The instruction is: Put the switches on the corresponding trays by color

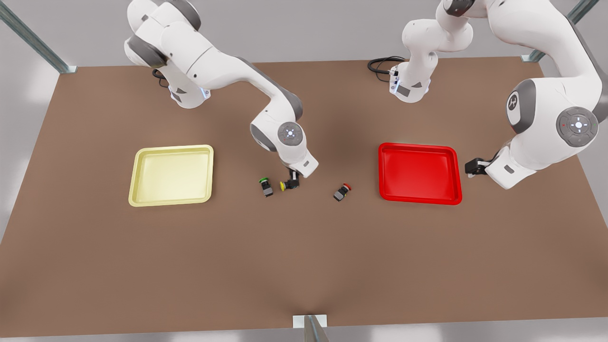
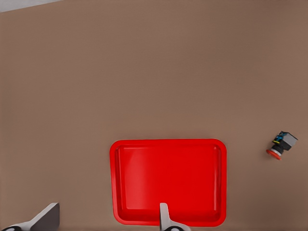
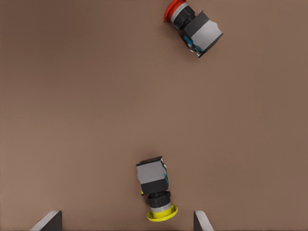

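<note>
Right pincer (image 1: 290,183) open astride yellow switch (image 1: 285,185), nothing held; left pincer (image 1: 470,167) open, empty, beside red tray (image 1: 420,199). Risk: off-centre closure, switch skidding.

A simulated robot test bench: bare brown table (image 1: 142,266); metal frame posts (image 1: 33,40); blank grey surroundings.

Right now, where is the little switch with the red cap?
In the front view, the red-capped switch lies on the brown table, apart from the bright red tray on that tray's left side, with the yellow-capped switch farther left.
</note>
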